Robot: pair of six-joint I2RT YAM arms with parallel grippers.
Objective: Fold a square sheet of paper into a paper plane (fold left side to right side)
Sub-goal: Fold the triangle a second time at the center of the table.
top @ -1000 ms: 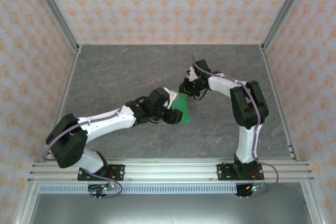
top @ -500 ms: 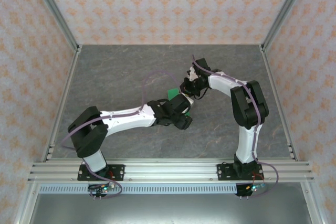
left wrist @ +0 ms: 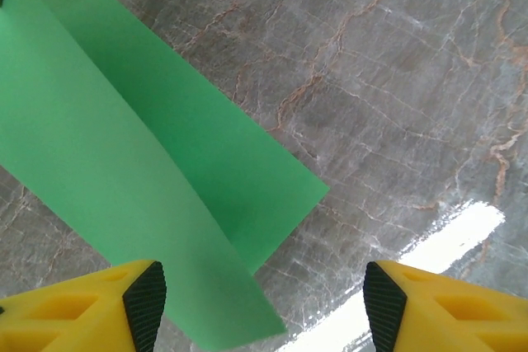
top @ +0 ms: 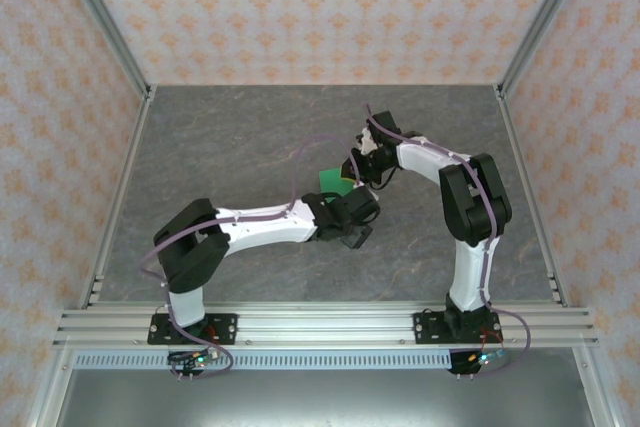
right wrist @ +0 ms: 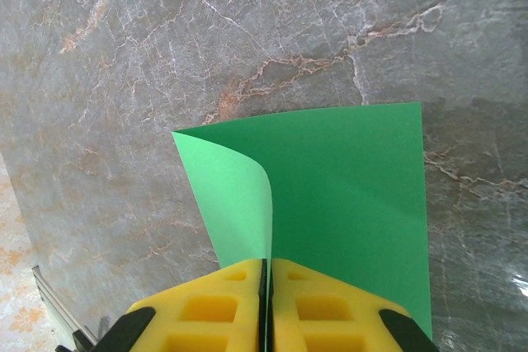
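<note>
The square sheet of paper (right wrist: pixel 355 204) is bright green and lies on the grey marbled table, with one side curled up and over. My right gripper (right wrist: pixel 264 274) is shut on that raised edge and holds it upright. In the top view a patch of the paper (top: pixel 327 179) shows between the two wrists, with the right gripper (top: pixel 357 173) at its far right side. My left gripper (left wrist: pixel 264 307) hovers open above the paper's (left wrist: pixel 124 146) near corner, nothing between its pads (left wrist: pixel 145 301). From above, the left gripper (top: pixel 353 235) covers most of the sheet.
The grey marbled table (top: pixel 230 137) is fenced by aluminium posts and a front rail (top: pixel 320 325), with patterned walls behind. A bright glare strip (left wrist: pixel 429 245) lies on the table beside the left gripper.
My left arm has swung right and stretched over the paper, hiding most of it from above, and its jaws have opened a little wider. The right gripper has stayed put.
</note>
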